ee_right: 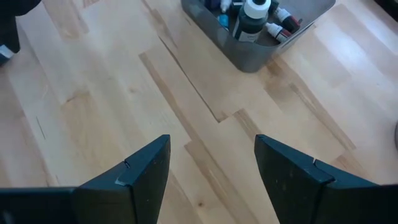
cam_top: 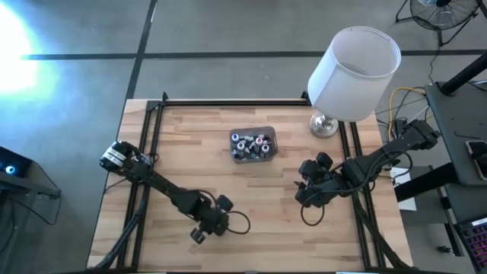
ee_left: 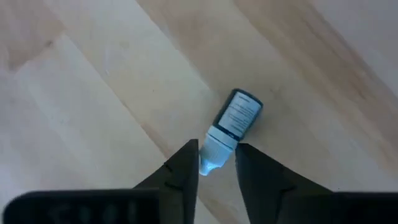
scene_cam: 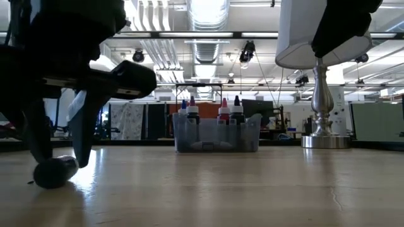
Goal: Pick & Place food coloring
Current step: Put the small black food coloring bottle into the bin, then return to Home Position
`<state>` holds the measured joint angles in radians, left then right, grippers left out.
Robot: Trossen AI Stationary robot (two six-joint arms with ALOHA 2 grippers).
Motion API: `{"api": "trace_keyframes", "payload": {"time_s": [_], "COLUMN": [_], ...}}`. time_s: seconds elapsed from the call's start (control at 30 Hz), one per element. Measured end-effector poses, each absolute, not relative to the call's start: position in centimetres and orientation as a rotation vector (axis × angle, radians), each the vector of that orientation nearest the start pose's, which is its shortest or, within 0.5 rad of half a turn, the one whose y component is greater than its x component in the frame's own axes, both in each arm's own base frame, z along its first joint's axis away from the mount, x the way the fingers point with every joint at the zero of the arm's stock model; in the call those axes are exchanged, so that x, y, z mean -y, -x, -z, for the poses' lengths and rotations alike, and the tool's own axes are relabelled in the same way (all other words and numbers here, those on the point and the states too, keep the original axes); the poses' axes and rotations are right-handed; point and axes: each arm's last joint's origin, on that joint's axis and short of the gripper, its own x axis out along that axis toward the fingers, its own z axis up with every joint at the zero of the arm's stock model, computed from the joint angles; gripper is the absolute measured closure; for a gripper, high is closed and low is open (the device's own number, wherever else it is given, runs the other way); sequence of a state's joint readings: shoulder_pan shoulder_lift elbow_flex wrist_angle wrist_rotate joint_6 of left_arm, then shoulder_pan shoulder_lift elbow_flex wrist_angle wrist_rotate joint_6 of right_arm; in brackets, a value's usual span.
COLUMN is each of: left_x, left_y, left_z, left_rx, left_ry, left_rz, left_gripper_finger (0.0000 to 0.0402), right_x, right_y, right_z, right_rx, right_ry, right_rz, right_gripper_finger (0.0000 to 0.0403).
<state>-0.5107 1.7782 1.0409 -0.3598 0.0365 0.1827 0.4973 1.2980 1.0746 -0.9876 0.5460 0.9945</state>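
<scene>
Your desk [cam_top: 175, 144] was wide and its tub [cam_top: 253, 144], packed with bottles, sat well apart from the work. Your right claw [ee_right: 211, 163] waited with fingers apart, aimed toward that tub. Your left claw [ee_left: 217, 163] was low at the near edge, fingers closing round the cap end of a lying food coloring bottle [ee_left: 230, 127]. You needed to squeeze squarely; a round bottle probably rolls.
</scene>
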Motion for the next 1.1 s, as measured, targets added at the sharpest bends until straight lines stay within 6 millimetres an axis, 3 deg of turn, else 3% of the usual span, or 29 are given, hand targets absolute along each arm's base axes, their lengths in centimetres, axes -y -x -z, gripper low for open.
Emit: {"api": "trace_keyframes", "payload": {"time_s": [0.2,0.33,0.43,0.63,0.73,0.8,0.9,0.97,1.1], "left_x": [16.1,14.0,11.0,3.4,-1.0,-3.8,-7.0,-7.6,-6.7], "left_y": [-30.0,-31.4,-32.9,-34.9,-35.2,-35.3,-35.8,-35.9,-36.0], "left_z": [-15.1,-16.2,-18.8,-27.6,-30.6,-30.9,-29.7,-28.7,-30.0], "left_rx": [-1.06,-1.057,-1.018,-0.795,-0.741,-0.746,-0.801,-0.866,-0.889], "left_ry": [-0.395,-0.39,-0.39,-0.442,-0.442,-0.38,-0.325,-0.345,-0.438], "left_rz": [0.545,0.413,0.271,-0.089,-0.242,-0.297,-0.373,-0.389,-0.434], "left_gripper_finger": [0.0354,0.0379,0.0389,0.039,0.0394,0.0395,0.0393,0.0382,0.0333], "right_x": [-9.8,-9.8,-9.8,-9.9,-9.9,-10.0,-10.0,-10.0,-10.0], "right_y": [-21.2,-21.2,-21.2,-21.0,-20.9,-20.9,-20.9,-20.9,-20.9], "right_z": [-27.4,-27.4,-27.4,-27.4,-27.5,-27.5,-27.5,-27.5,-27.5], "right_rx": [-0.894,-0.891,-0.886,-0.868,-0.84,-0.824,-0.821,-0.817,-0.812], "right_ry": [-0.294,-0.303,-0.329,-0.374,-0.381,-0.383,-0.387,-0.398,-0.412], "right_rz": [0.536,0.541,0.557,0.585,0.611,0.623,0.626,0.632,0.639], "right_gripper_finger": [0.0177,0.0177,0.0177,0.0177,0.0177,0.0177,0.0177,0.0177,0.0177]}}
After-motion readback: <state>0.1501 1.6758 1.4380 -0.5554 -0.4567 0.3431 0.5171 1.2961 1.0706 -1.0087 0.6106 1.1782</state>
